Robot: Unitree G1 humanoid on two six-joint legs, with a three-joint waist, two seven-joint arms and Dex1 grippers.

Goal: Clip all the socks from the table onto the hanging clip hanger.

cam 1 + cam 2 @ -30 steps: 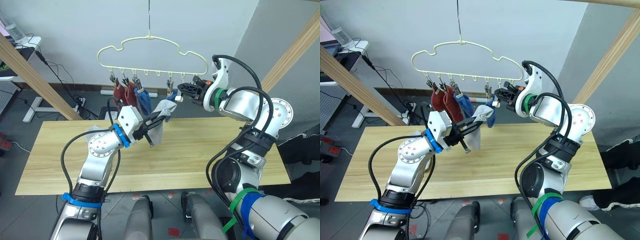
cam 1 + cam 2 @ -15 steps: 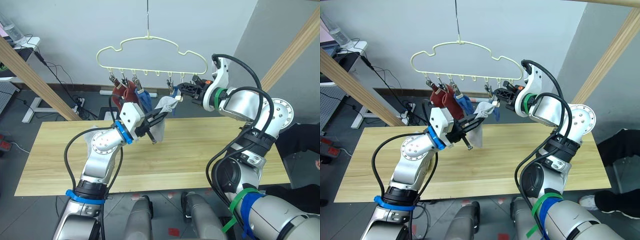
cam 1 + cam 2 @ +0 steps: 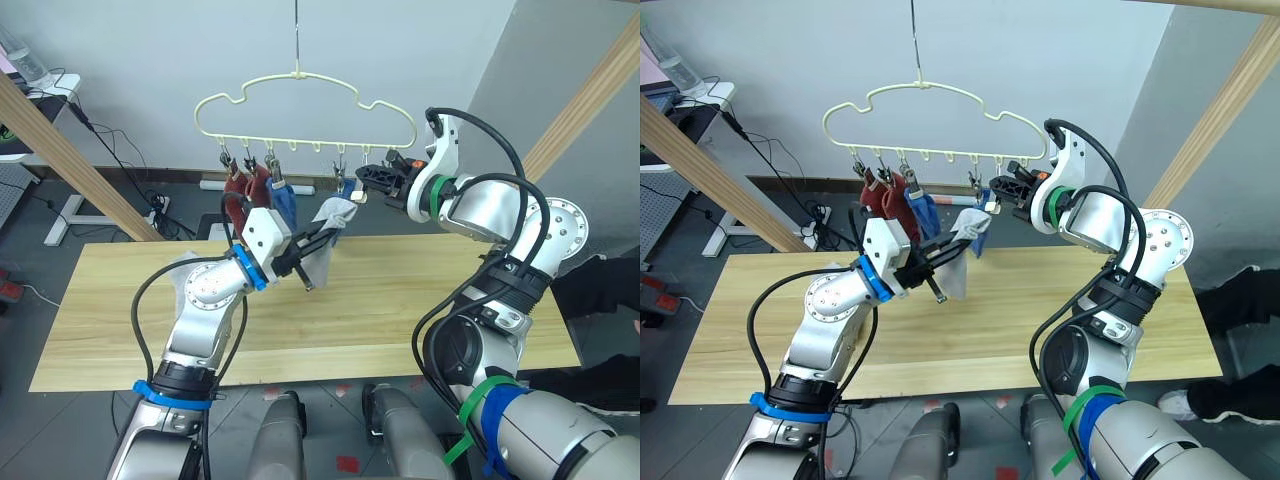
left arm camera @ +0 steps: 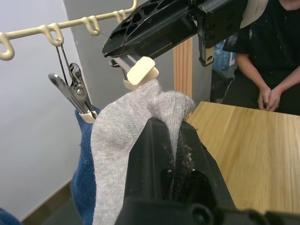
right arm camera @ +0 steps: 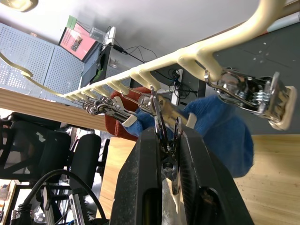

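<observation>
While the clip hanger hung by its metal hook above the far edge of the counter, the left gripper held a light grey sock up toward the hanger's row of clips, its jaws pinching the sock's upper edge. In the left wrist view the grey knit bunched over the two black fingers, with its top just under a pale clip tip that the other arm's black fingers carried.

The right gripper reached in from the right at the level of the clip row, its jaws pressed together on a silver clip. Whether that clip's own tips had closed on the sock could not be made out.

On the left half of the hanger, two rust-red socks hung side by side from clips, with a blue sock just to their right. A second blue sock hung near the right gripper, behind the grey one. Another light grey sock lay on the left part of the counter, partly hidden behind the left arm.

A person in dark clothes sat at the counter's right end, hands clasped.
</observation>
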